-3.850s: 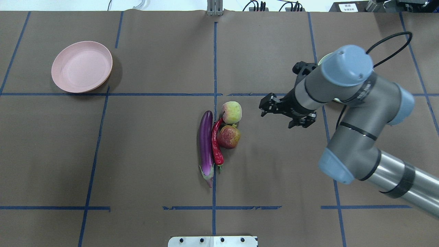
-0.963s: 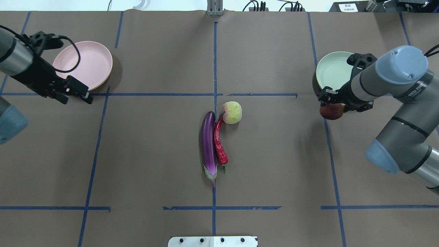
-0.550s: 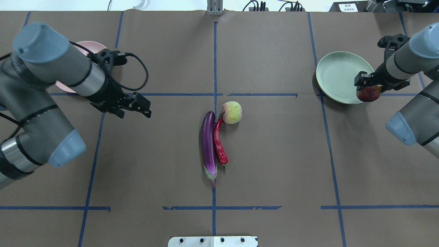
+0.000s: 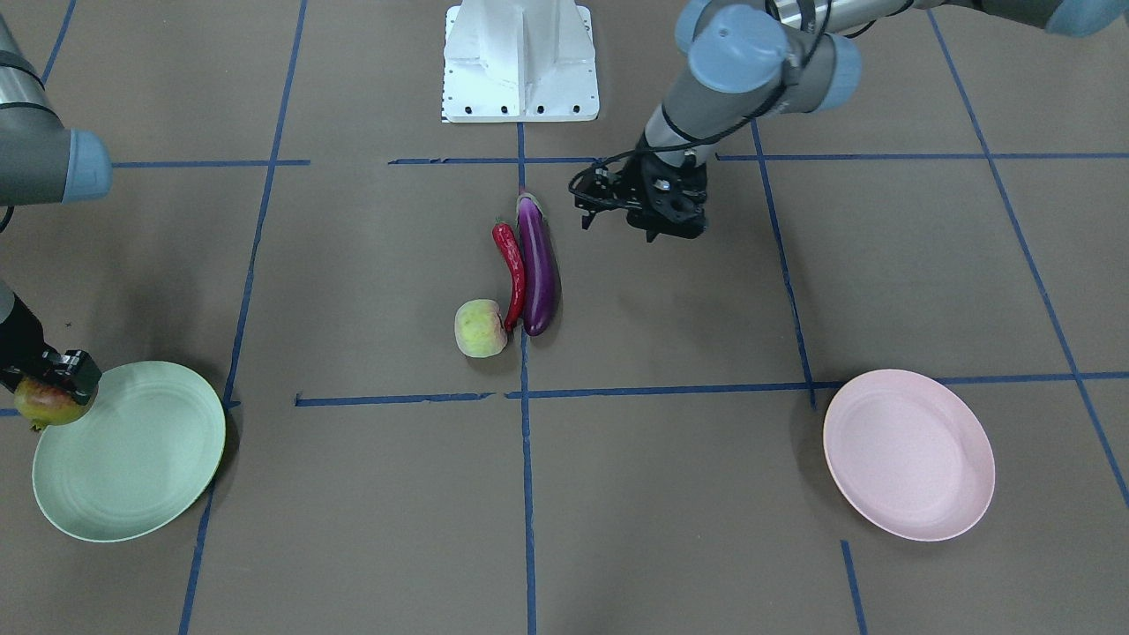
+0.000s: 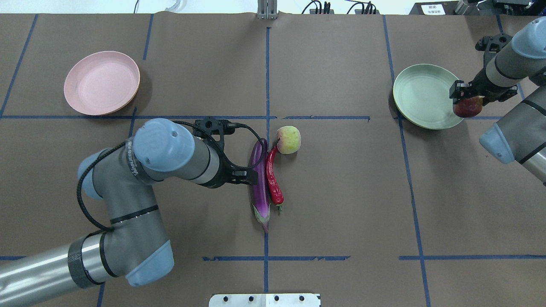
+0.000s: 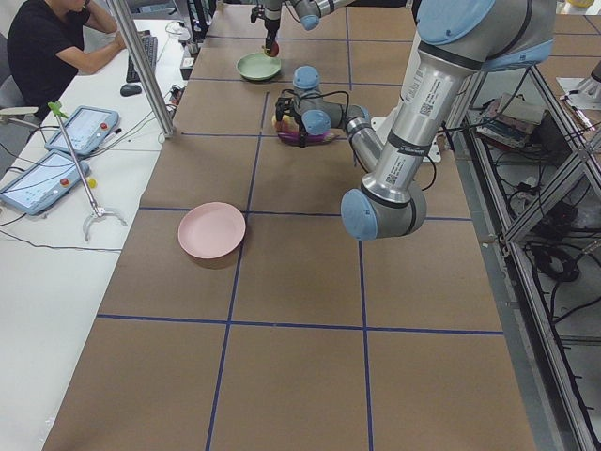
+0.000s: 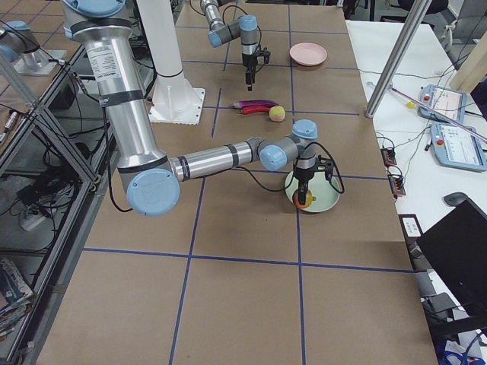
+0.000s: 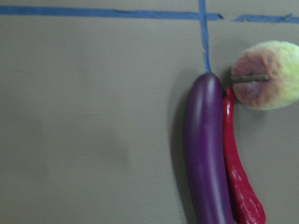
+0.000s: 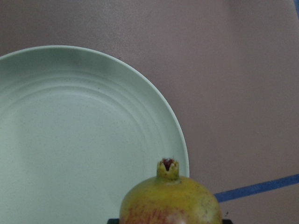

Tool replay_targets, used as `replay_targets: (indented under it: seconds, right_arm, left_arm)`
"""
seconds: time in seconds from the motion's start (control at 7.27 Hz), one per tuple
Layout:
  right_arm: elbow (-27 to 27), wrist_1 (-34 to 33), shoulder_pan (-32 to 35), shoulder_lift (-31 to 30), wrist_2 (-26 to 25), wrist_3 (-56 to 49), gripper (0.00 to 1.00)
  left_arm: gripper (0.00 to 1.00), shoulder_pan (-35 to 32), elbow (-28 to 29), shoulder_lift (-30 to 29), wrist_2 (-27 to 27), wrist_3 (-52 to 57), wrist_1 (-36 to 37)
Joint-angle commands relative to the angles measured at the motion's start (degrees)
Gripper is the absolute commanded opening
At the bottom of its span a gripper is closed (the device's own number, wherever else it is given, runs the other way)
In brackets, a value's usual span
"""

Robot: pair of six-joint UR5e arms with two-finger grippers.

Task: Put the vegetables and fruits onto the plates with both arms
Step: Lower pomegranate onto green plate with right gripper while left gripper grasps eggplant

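The purple eggplant (image 5: 260, 196) and the red chili (image 5: 272, 179) lie side by side at the table's middle, with the pale peach (image 5: 288, 139) at their far end. My left gripper (image 5: 246, 177) hovers just left of the eggplant, open and empty. The left wrist view shows the eggplant (image 8: 208, 154), chili (image 8: 236, 172) and peach (image 8: 266, 74), but no fingers. My right gripper (image 5: 467, 96) is part open around the pomegranate (image 5: 468, 106) and holds it over the right rim of the mint green plate (image 5: 420, 96). The right wrist view shows the pomegranate (image 9: 170, 205) and plate (image 9: 70, 140).
The pink plate (image 5: 101, 83) sits bare at the far left. The white base block (image 4: 520, 62) is at the robot's side of the table. Blue tape lines cross the brown table cover. Operators' desk with tablets stands beyond the far edge (image 6: 56, 141).
My left arm has swung right from beside the pink plate to the eggplant. My right gripper has picked up the pomegranate from beside the chili and carried it right to the mint plate's rim.
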Motion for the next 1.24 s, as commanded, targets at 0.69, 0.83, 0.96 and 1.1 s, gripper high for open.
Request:
replay_targets:
  seconds: [0.69, 0.83, 0.96, 1.1]
  right_arm:
    - [1.44, 0.03, -0.03, 2.86, 1.51, 0.6, 1.0]
    - [1.44, 0.03, -0.03, 2.87, 2.31, 1.04, 1.0]
    - [1.61, 0.03, -0.03, 2.87, 2.4, 1.04, 1.0]
    - [2.14, -0.06, -0.03, 2.87, 2.58, 1.13, 1.0]
  left_arm:
    - [0.06, 3.51, 9.69, -7.44, 2.23, -0.38, 2.9]
    - [0.0, 2.55, 9.34, -7.27, 2.23, -0.38, 2.81]
    - [0.0, 1.23, 9.07, -7.0, 2.06, -0.38, 2.81]
    - [0.0, -0.87, 7.51, -5.96, 1.71, -0.29, 2.81]
